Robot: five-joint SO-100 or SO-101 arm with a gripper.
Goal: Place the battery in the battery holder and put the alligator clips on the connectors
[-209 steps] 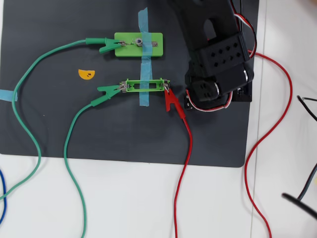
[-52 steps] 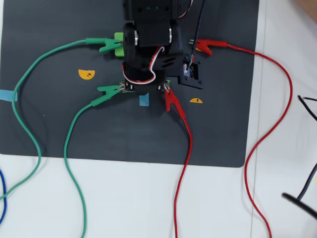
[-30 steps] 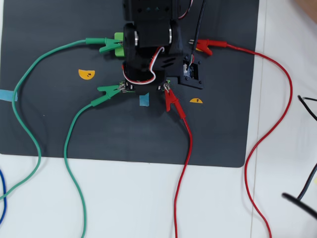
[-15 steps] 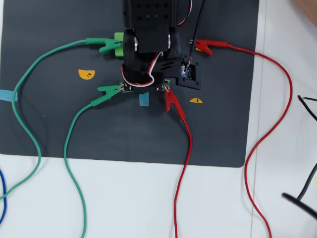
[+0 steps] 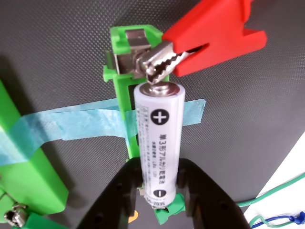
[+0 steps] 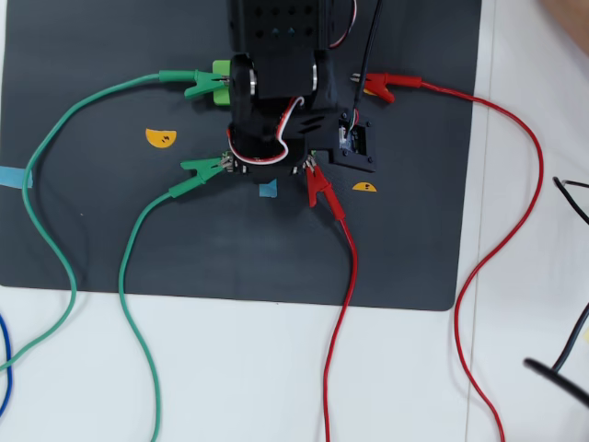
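Note:
In the wrist view the white battery (image 5: 159, 143) lies lengthwise over the slot of the bright-green battery holder (image 5: 119, 36), its plus end close to the top metal tab. My gripper (image 5: 159, 168) comes in from below, and its black fingers (image 5: 125, 193) are shut on the battery's lower end. One red alligator clip (image 5: 214, 33) bites the holder's top tab. Seen from overhead, my arm (image 6: 276, 92) hides the holder. A green clip (image 6: 195, 167) and that red clip (image 6: 318, 187) sit at its two ends. Another green clip (image 6: 191, 84) holds the light-green block (image 6: 221, 72).
A second red clip (image 6: 386, 85) lies on the dark mat (image 6: 92, 230) right of the arm, apart from the block. Blue tape (image 5: 71, 124) crosses over the holder. Two yellow stickers (image 6: 160, 138) lie on the mat. Long green and red wires loop off onto the white table.
The arm's head has shifted slightly down and right over the holder since half a second ago. The clips and wires have stayed where they were.

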